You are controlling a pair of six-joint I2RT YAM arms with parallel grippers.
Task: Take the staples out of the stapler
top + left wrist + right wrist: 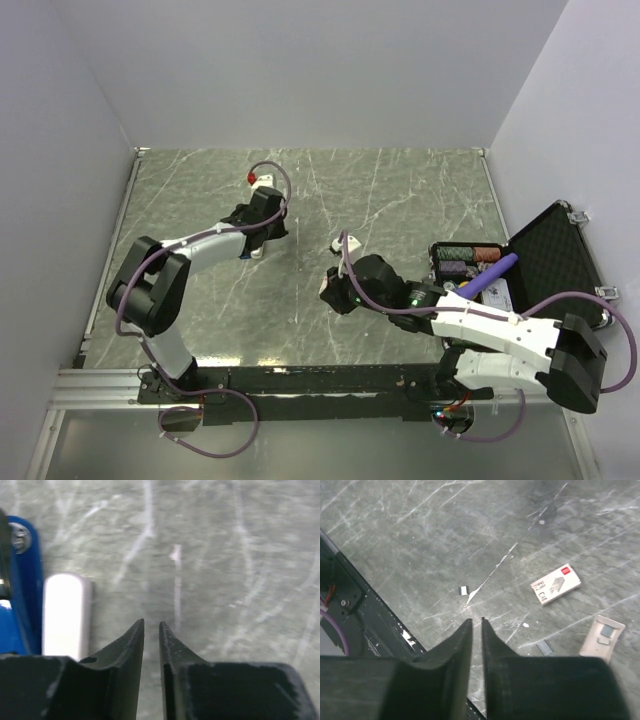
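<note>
Soft even light, blurred wrist close-ups

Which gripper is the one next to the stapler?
The left gripper: the blue stapler with its whitish bar lies right beside its jaws, not between them. The right gripper shows none in its own view, but a small white box and a beige tray on the table.

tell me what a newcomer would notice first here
The open black case at the table's right edge, with a purple stick lying across it, draws the eye first. Next comes the blue stapler close beside the left gripper, on the marbled table. Ahead of the right gripper lie a small white box and a beige tray.
</note>
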